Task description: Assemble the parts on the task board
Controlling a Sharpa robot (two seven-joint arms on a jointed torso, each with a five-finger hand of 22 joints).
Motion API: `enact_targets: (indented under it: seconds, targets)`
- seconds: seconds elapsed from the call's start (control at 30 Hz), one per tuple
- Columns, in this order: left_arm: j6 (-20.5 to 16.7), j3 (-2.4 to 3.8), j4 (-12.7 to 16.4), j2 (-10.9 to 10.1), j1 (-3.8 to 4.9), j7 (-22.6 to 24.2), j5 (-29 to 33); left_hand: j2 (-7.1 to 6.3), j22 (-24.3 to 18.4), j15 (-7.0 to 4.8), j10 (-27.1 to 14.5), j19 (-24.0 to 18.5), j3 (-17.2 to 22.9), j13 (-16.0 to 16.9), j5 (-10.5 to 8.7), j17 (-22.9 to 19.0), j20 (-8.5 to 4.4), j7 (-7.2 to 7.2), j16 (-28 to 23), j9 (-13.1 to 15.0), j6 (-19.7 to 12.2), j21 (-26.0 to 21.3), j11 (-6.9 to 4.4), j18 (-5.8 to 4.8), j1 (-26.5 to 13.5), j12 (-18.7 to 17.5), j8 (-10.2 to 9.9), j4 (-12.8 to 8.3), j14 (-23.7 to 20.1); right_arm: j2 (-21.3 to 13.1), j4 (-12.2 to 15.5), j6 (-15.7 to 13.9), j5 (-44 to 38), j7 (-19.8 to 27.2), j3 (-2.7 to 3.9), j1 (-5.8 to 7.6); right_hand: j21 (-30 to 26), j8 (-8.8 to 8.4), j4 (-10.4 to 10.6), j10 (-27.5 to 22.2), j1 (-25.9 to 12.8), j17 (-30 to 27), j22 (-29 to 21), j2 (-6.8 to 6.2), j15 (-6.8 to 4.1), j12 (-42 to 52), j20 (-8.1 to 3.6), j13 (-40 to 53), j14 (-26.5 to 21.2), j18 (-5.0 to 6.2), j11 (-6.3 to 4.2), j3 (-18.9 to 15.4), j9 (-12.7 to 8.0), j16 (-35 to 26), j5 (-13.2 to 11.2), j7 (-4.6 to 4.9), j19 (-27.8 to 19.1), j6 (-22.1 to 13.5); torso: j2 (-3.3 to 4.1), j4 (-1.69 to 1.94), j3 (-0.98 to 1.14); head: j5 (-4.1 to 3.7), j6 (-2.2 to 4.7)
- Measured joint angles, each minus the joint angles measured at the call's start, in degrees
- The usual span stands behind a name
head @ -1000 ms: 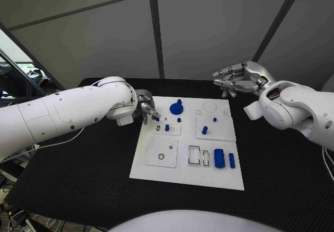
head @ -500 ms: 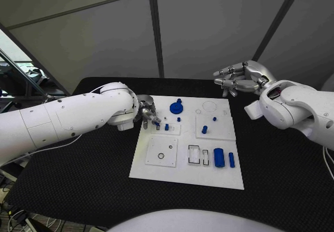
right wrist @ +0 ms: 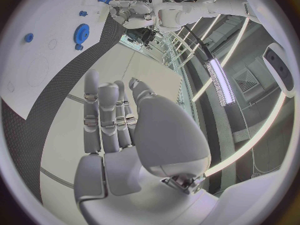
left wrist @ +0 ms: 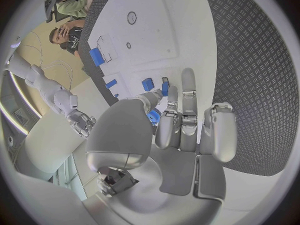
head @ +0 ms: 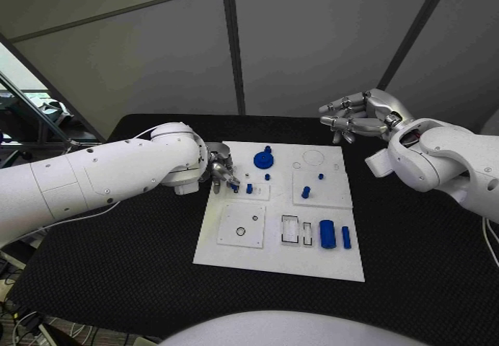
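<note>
right hand (right wrist: 134,135): fingers loosely apart and slightly curled, nothing in them, raised off the task board.
task board (right wrist: 44,50): white, its edge bordered by black table (right wrist: 44,110).
blue gear part (right wrist: 81,33): on the task board near its edge.
small blue parts (right wrist: 29,37): scattered farther in on the task board.
left hand (right wrist: 128,11): over the task board's far side.
</note>
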Motion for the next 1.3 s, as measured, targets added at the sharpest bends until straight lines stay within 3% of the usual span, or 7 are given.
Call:
enact_targets:
  seconds: [0.77, 1.3]
  targets:
    - [1.73, 0.08, -0.71, 0.81, 0.06, -0.02, -0.26, -0.39, 0.0, 0.0, -0.01, 0.0, 0.52, -0.01, -0.07, 0.0, 0.0, 0.09, 0.0, 0.01, -0.07, 0.0, 0.01, 0.0, -0.39, 0.0, -0.01, -0.22, 0.0, 0.04, 0.04, 0.08, 0.0, 0.03, 0.0, 0.0, 0.0, 0.0, 0.0, 0.0, 0.0, 0.12, -0.04, 0.0, 0.0, 0.0, 0.0, -0.04, 0.0, 0.0, 0.0, 0.0, 0.0, 0.0, 0.29, -0.2, 0.0, -0.2, -0.01, 0.02, 0.03, -0.3, -0.23]
    - [3.02, 0.03, -0.8, 0.84, 0.0, -0.08, -0.54, -0.92, 0.0, 0.0, -0.01, 0.0, 2.33, -0.02, 0.01, -0.09, 0.0, 0.01, 0.0, 0.8, 0.04, 0.0, 0.02, 0.0, -0.93, 0.0, 1.11, 0.55, 0.0, 0.06, 0.01, 0.15, 0.0, 0.03, 0.0, 0.0, 0.0, 0.0, 0.0, 0.0, 0.0, 0.1, -0.09, 0.0, 0.0, 0.0, 0.0, -0.08, 0.0, 0.0, 0.0, 0.0, 0.0, 0.0, 0.29, -0.2, 0.0, -0.2, -0.03, 0.04, -0.01, -0.14, -0.36]
